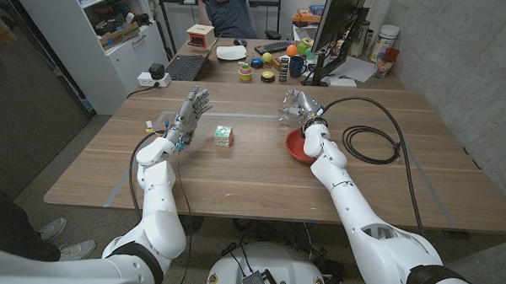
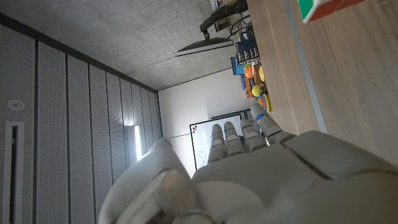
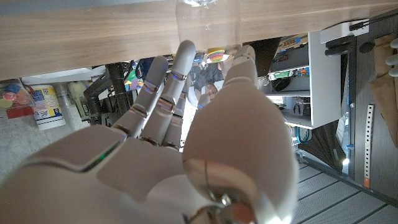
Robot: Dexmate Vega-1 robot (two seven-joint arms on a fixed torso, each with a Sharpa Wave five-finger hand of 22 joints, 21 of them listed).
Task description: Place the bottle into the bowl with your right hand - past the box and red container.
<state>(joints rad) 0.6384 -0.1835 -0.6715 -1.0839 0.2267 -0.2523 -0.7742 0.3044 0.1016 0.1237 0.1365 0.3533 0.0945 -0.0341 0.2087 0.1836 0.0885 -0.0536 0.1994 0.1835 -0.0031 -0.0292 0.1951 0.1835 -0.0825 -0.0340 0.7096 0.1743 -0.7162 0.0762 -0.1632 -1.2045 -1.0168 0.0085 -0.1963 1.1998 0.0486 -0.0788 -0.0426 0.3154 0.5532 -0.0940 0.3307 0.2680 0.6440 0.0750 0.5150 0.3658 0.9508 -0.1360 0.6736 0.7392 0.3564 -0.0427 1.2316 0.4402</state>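
Observation:
A clear bottle (image 1: 284, 110) (image 3: 205, 22) stands at the far middle of the table (image 1: 235, 179). My right hand (image 1: 301, 104) (image 3: 186, 137) is right at it, thumb and fingers (image 3: 180, 59) reaching to its two sides; whether they press on it I cannot tell. The red bowl (image 1: 297, 147) sits just nearer than that hand, partly hidden by my right forearm. A small multicoloured cube box (image 1: 224, 136) (image 2: 323, 7) lies left of the bowl. My left hand (image 1: 190, 113) (image 2: 249, 174) is raised at the left, fingers apart, holding nothing.
A coiled black cable (image 1: 373, 144) lies right of the bowl. A monitor (image 1: 337, 27), laptop (image 1: 186, 66), mug and small toys crowd the far edge. A person (image 1: 228, 10) sits behind the table. A small item (image 1: 159, 124) lies by my left hand.

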